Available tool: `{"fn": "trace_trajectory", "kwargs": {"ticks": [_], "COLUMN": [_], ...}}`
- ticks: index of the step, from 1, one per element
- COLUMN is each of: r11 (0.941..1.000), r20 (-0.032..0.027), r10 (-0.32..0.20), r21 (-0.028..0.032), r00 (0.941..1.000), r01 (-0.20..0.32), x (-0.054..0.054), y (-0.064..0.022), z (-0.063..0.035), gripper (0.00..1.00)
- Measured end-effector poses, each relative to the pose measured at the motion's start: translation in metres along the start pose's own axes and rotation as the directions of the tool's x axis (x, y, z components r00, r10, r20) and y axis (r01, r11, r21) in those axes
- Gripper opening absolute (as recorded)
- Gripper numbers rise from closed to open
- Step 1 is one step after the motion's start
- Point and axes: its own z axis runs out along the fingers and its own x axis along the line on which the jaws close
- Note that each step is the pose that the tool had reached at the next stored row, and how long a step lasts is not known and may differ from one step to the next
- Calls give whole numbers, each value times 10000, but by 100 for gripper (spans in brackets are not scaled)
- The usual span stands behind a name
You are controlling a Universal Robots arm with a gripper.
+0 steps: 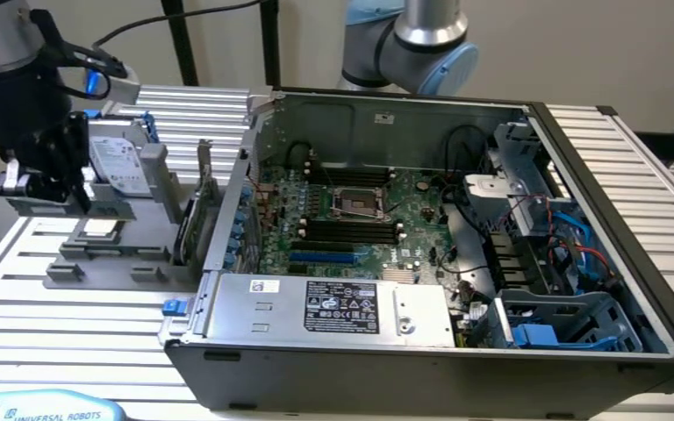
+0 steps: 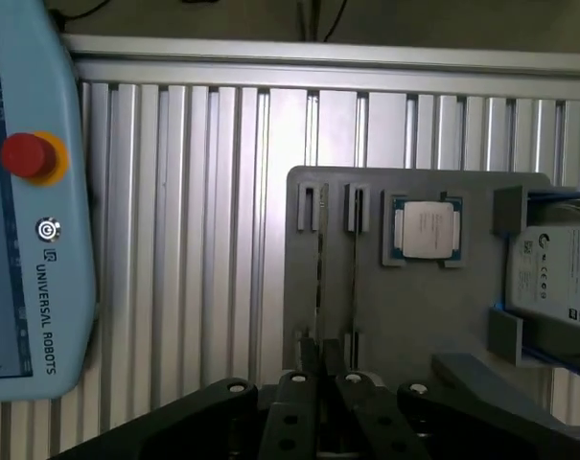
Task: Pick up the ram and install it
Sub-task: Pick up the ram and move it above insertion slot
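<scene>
Gripper (image 2: pixel 320 358): black, blocky fingers are drawn close together over the grey fixture (image 2: pixel 414 316), one on each flank of the ram (image 2: pixel 318 278). It is judged to be clamped on the stick's upper edge.
Ram: held on edge by the fingers above the fixture and seen as a thin straight line. It is judged already lifted out. Colour and chips cannot be made out edge-on.
Reason for the pose: a thin board is presented on edge so that flat fingers can be closed across its thickness. The end slots kept it upright for that.
Second stick (image 2: pixel 355 278): held on edge in the fixture, just beside the ram and parallel to it, apart from the fingers.
Processor (image 2: pixel 429 230): square, with a dull metal lid, laid flat in a recess of the fixture, beyond the second stick from the ram.
Hard drive (image 2: pixel 558 278): boxy and white-labelled, propped between raised blocks at the fixture's far end from the ram.
Fixture: smooth, matt grey plate with moulded pockets, so that each part is kept at a known place.
Computer case (image 1: pixel 431 368): open metal box set on the exterior view's right of the fixture. Long black memory slots (image 1: pixel 349 232) are exposed on its green board (image 1: pixel 361 202), well apart from the ram.
Table (image 2: pixel 194 240): ribbed aluminium slats under the fixture.
</scene>
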Motion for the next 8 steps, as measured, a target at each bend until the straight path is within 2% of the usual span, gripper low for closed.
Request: {"fn": "trace_trajectory", "kwargs": {"ticks": [8], "r11": [10000], "r20": [3], "r10": [0], "r21": [-2], "r00": [10000], "r01": [0], "x": [7], "y": [-329], "z": [-378], "gripper": [14]}}
